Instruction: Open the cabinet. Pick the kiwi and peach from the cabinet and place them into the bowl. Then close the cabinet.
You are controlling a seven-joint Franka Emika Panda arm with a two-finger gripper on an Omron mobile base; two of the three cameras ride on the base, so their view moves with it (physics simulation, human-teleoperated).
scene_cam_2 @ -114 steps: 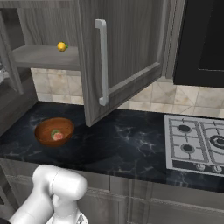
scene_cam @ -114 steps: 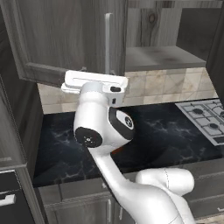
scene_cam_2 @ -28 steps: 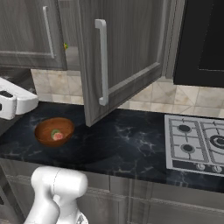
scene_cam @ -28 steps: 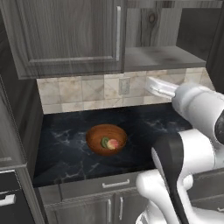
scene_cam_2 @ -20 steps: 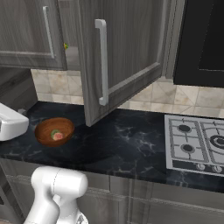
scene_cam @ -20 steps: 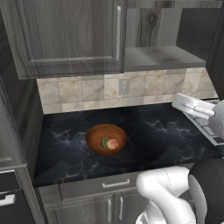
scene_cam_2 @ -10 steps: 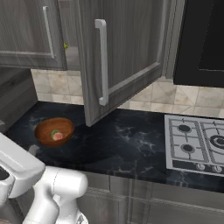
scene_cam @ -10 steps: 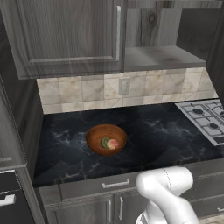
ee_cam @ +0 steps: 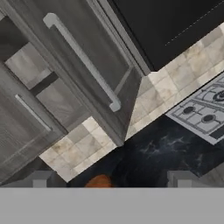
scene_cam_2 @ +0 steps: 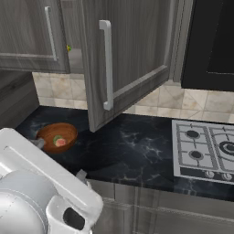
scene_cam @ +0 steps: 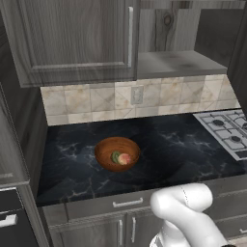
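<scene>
The bowl (scene_cam: 117, 153), reddish-brown wood, sits on the black counter with the green-brown kiwi (scene_cam: 116, 157) and the pink-orange peach (scene_cam: 125, 159) inside it. It also lies left of the arm, bowl (scene_cam_2: 57, 137). On the cabinet, the left door (scene_cam: 72, 38) is shut and the right door (scene_cam_2: 128, 55) stands wide open, its bar handle (scene_cam_2: 107, 64) facing out. My gripper (scene_cam_2: 60, 158) hangs low in front of the counter, open and holding nothing. In the hand view the gripper (ee_cam: 109, 178) points up at the open door (ee_cam: 83, 61), with the bowl's rim (ee_cam: 100, 180) between the tips.
A gas hob (scene_cam_2: 205, 153) is set into the counter at the right, under a black appliance (scene_cam_2: 210, 41). A small yellow-green thing (scene_cam_2: 68, 47) shows on the shelf between the doors. The bare shelf (scene_cam: 178, 62) is in view. Drawers run below the counter edge.
The cabinet's left door, open several seconds ago, is now shut. Over the last second the arm moved low at the right base view's lower left.
</scene>
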